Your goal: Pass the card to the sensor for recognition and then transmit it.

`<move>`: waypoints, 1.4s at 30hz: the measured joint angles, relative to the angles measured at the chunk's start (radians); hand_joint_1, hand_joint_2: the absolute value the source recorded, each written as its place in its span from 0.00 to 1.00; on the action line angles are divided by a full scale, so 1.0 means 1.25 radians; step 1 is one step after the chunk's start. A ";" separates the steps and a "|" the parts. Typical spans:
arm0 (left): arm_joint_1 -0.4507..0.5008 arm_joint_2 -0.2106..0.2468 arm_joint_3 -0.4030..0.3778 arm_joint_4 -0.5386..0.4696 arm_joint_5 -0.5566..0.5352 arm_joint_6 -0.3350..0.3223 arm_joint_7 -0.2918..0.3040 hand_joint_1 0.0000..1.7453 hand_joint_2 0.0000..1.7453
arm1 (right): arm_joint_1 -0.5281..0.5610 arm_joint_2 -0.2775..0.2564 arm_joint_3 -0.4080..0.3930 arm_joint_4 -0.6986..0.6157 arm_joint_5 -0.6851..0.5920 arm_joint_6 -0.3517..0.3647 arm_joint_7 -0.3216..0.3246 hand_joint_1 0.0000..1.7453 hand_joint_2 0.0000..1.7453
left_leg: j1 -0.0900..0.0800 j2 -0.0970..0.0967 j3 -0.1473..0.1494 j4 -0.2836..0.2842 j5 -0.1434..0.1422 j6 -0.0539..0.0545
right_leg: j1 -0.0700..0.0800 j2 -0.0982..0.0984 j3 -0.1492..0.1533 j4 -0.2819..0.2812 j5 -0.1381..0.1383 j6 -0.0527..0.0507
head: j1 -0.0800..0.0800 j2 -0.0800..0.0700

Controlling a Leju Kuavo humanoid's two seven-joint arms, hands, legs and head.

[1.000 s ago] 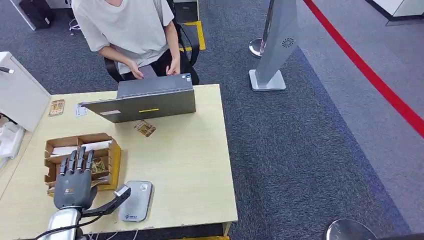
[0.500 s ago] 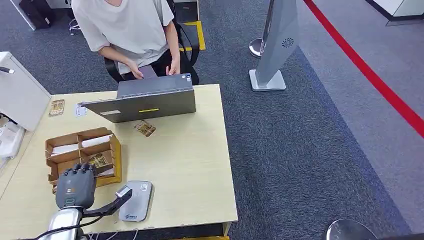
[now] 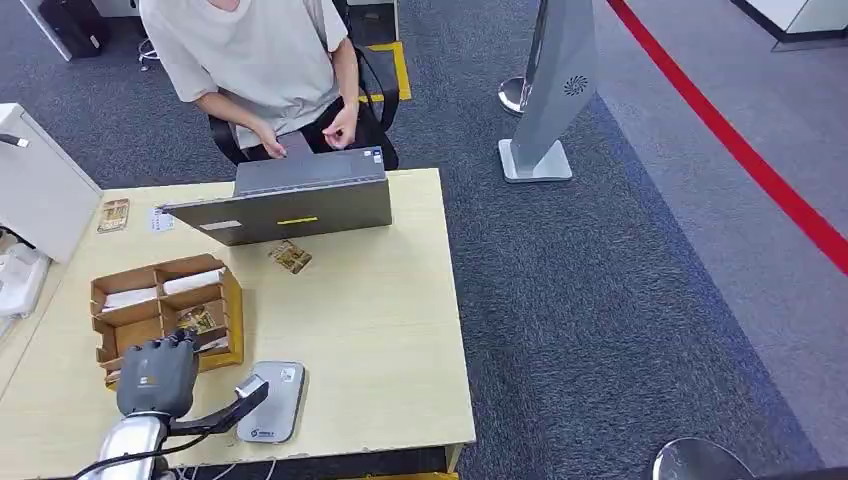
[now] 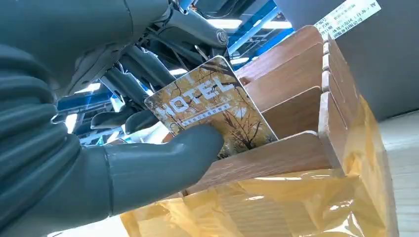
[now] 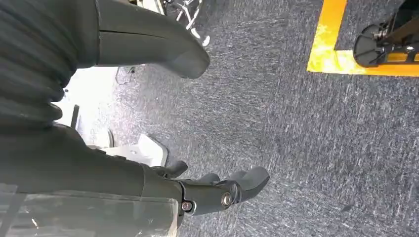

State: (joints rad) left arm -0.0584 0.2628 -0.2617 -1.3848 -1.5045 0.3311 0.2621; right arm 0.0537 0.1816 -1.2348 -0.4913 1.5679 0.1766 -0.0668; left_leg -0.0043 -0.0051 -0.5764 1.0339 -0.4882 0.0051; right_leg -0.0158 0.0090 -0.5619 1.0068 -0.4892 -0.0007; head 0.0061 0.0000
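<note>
One hotel card (image 4: 212, 116), pinched by the left hand (image 3: 155, 375) over the wooden organizer (image 3: 232, 310) near the desk's (image 3: 400, 330) left edge, could snag its divider and slip.

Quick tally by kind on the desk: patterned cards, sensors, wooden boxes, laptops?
Patterned cards: 3, one of them held by the left hand
Sensor: 1
Wooden box: 1
Laptop: 1
Total: 6

We see an office or reception area: grey carpet (image 3: 600, 300) with a red barrier belt above it, a pale wooden desk (image 3: 370, 330) bearing a laptop (image 3: 290, 200), and a seated person (image 3: 260, 60) facing it.
</note>
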 joint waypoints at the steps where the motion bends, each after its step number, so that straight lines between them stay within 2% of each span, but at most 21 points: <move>1: -0.001 -0.001 0.000 0.000 0.000 -0.002 0.003 1.00 1.00 | 0.000 0.000 0.000 -0.001 0.000 0.001 0.001 0.00 1.00 | 0.000 0.000 0.000 0.000 0.000 0.000 | 0.000 0.000 0.000 0.000 0.000 0.000 | 0.000 0.000; 6: -0.022 0.001 0.000 -0.009 0.000 -0.002 0.014 1.00 1.00 | 0.000 0.000 0.000 -0.004 0.000 -0.001 0.003 0.00 1.00 | 0.000 0.000 0.000 0.000 0.000 0.000 | 0.000 0.000 0.000 0.000 0.000 0.000 | 0.000 0.000; 11: -0.098 0.015 0.000 -0.044 0.000 -0.037 0.010 1.00 1.00 | -0.003 -0.006 0.008 0.008 0.000 -0.028 0.000 0.00 1.00 | 0.000 -0.001 0.000 0.000 0.001 0.000 | 0.000 -0.001 0.000 0.000 0.001 0.000 | 0.000 0.000; 16: -0.168 0.031 0.000 -0.067 0.000 -0.042 0.012 1.00 1.00 | -0.009 -0.020 0.016 0.037 0.000 -0.052 0.000 0.00 1.00 | 0.000 0.000 0.000 0.000 0.001 0.000 | 0.000 0.000 0.000 0.000 0.002 -0.001 | 0.000 0.000; 23: -0.322 0.060 0.001 -0.089 0.000 -0.125 -0.027 1.00 1.00 | -0.025 -0.052 0.037 0.111 0.000 -0.088 0.003 0.00 1.00 | 0.000 -0.001 0.000 0.000 0.002 -0.001 | 0.000 0.000 0.000 0.000 0.002 -0.001 | 0.000 0.000; 26: -0.369 0.074 0.005 -0.089 0.000 -0.136 -0.030 1.00 1.00 | -0.028 -0.060 0.042 0.132 0.000 -0.092 0.006 0.00 1.00 | 0.000 0.000 0.000 0.000 0.002 -0.001 | 0.000 0.000 0.000 0.000 0.002 -0.001 | 0.000 0.000; 32: -0.408 0.093 0.006 -0.089 0.000 -0.137 -0.027 1.00 1.00 | -0.030 -0.067 0.052 0.157 0.000 -0.095 0.008 0.00 1.00 | 0.000 0.000 0.000 0.000 0.002 -0.001 | 0.000 0.000 -0.001 0.000 0.002 -0.001 | 0.000 0.000; 42: -0.415 0.104 0.006 -0.089 0.000 -0.137 -0.026 1.00 1.00 | -0.032 -0.070 0.054 0.176 0.000 -0.095 0.016 0.00 1.00 | 0.000 0.000 -0.001 0.000 0.002 -0.001 | 0.000 0.000 -0.001 0.000 0.002 -0.001 | 0.000 0.000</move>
State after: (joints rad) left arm -0.5767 0.3925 -0.2541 -1.4961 -1.5045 0.1602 0.2293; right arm 0.0143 0.0942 -1.1670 -0.2716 1.5682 0.0584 -0.0473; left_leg -0.0042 -0.0053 -0.5771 1.0343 -0.4859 0.0043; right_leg -0.0158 0.0092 -0.5628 1.0074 -0.4865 -0.0017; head 0.0057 -0.0004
